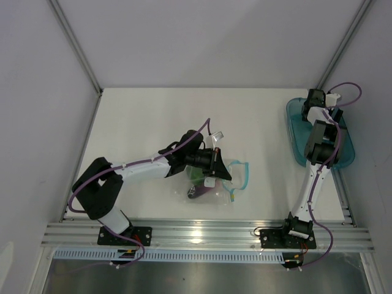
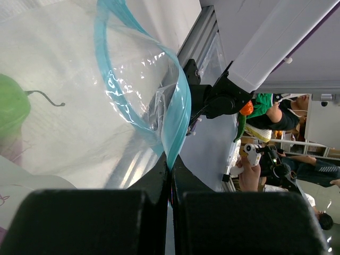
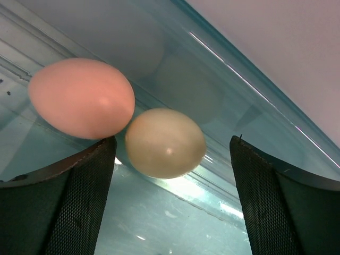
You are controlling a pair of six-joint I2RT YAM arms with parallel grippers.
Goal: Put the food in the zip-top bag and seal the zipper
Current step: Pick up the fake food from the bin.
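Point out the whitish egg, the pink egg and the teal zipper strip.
whitish egg [image 3: 166,143]: right wrist view, middle of its shell.
pink egg [image 3: 81,98]: right wrist view, middle of its shell.
zipper strip [image 2: 179,114]: left wrist view, on its wide near bend.

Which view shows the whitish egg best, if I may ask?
The right wrist view: the whitish egg sits large between the fingers of the open right hand. The top view hides it behind the right arm; the left wrist view misses it.
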